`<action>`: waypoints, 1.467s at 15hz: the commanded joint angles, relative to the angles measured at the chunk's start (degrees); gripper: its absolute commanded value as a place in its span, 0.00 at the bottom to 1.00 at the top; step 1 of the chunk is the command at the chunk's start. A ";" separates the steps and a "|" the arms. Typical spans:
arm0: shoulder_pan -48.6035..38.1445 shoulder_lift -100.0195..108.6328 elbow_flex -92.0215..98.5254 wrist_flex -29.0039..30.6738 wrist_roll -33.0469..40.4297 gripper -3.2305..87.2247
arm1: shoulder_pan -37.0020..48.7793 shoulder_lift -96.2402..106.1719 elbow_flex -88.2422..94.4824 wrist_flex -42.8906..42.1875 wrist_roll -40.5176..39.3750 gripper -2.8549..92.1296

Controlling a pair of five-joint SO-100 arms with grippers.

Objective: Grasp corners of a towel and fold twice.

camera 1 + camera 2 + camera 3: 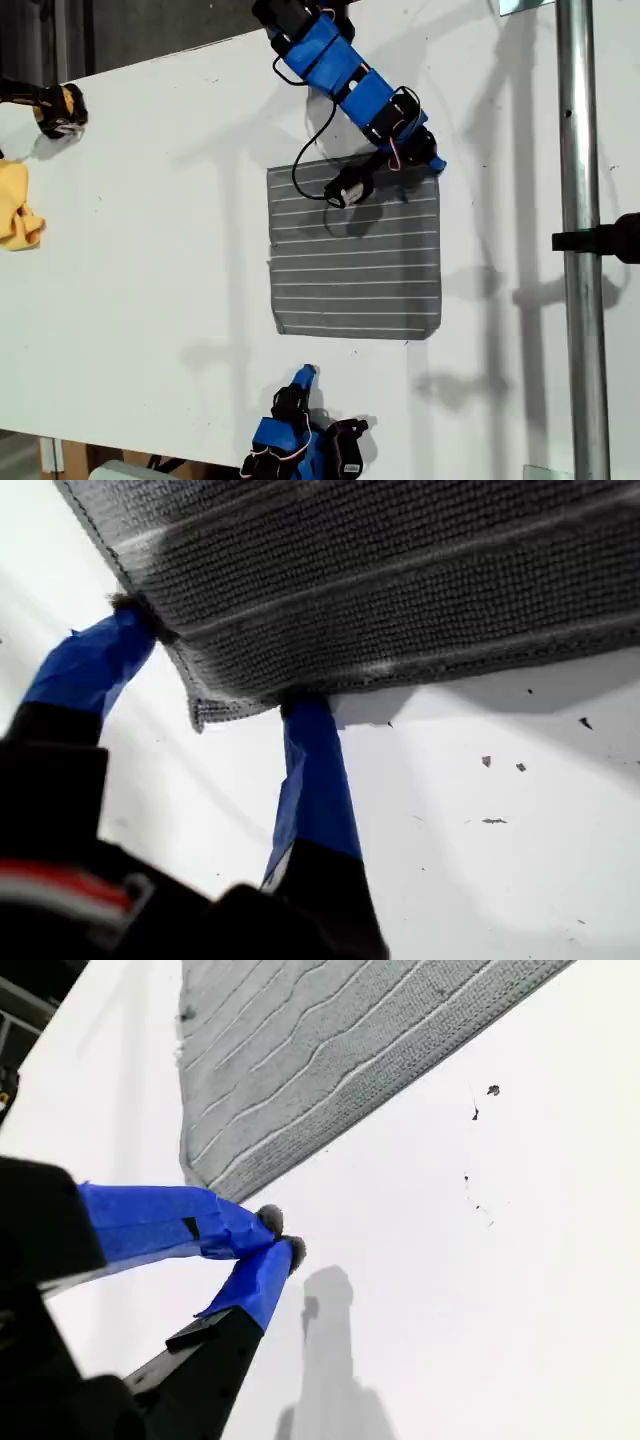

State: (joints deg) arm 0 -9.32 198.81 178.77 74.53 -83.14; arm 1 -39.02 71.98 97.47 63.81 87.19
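The dark grey towel (355, 250) with thin white stripes lies flat mid-table. My first gripper (432, 160) reaches in from the exterior view's top to the towel's upper right corner (436, 172). In the first wrist view that gripper (215, 655) is open, its blue fingers (312, 780) straddling the corner (205, 712), which lies between the tips. My second gripper (305, 376) sits below the towel's lower edge, apart from it. It is shut on nothing (280, 1237), with a towel corner (196, 1172) just ahead.
A crumpled yellow cloth (18, 208) lies at the exterior view's left edge, with a black and yellow object (60, 108) above it. A metal pole (580, 250) with a black clamp (605, 238) runs down the exterior view's right side. The table's front edge (150, 445) is close behind my second arm.
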 commanded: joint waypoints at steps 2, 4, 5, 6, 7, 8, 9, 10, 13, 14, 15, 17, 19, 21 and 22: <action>0.26 0.18 -0.09 0.00 0.62 0.03 | 1.23 -0.26 -2.64 -0.79 -0.26 0.13; 0.26 0.18 -0.09 0.00 0.70 0.03 | 1.05 -0.62 -2.64 -1.76 -0.53 0.03; 0.18 0.26 -0.09 0.00 0.53 0.03 | 0.97 -0.62 -2.55 -1.76 -0.79 0.03; 0.09 0.26 -0.09 0.00 0.35 0.03 | 0.88 -0.62 -2.46 -1.67 -0.97 0.03; 0.53 0.26 -0.35 -0.18 0.62 0.03 | 0.88 -0.70 -2.46 -1.67 -1.23 0.03; 1.32 0.26 -1.41 -0.09 -1.05 0.03 | 1.05 -0.97 -2.46 -1.76 -1.41 0.03; 4.13 -0.44 -4.83 -1.76 -2.20 0.02 | 1.23 -1.58 -2.55 -1.76 -1.41 0.03; 6.94 -7.29 -11.78 -1.67 -5.36 0.02 | 1.58 -1.85 -2.55 -2.11 -1.67 0.03; 16.88 -49.48 -39.37 -7.47 -5.71 0.02 | 2.64 -1.85 -2.99 -2.64 -3.34 0.03; 19.16 -59.59 -46.41 -10.02 -3.78 0.02 | 2.90 -1.67 -3.08 -2.37 -3.78 0.03; 21.18 -68.91 -52.56 -11.34 -0.97 0.02 | 2.90 -1.49 -3.08 -2.02 -3.78 0.03; 26.10 -85.34 -64.51 -13.54 4.04 0.02 | 2.90 -1.49 -3.16 -1.85 -3.78 0.03; 30.50 -100.81 -77.34 -13.18 6.59 0.02 | 2.99 -1.49 -3.16 -1.76 -3.87 0.03; 34.10 -114.61 -91.32 -10.46 9.76 0.02 | 3.08 -1.49 -3.25 -1.41 -3.96 0.03; 35.51 -119.97 -98.17 -8.96 10.46 0.02 | 3.08 -1.49 -3.25 -1.32 -3.96 0.03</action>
State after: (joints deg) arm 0 24.26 83.94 91.49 64.07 -73.65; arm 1 -37.27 70.14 95.71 61.96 83.85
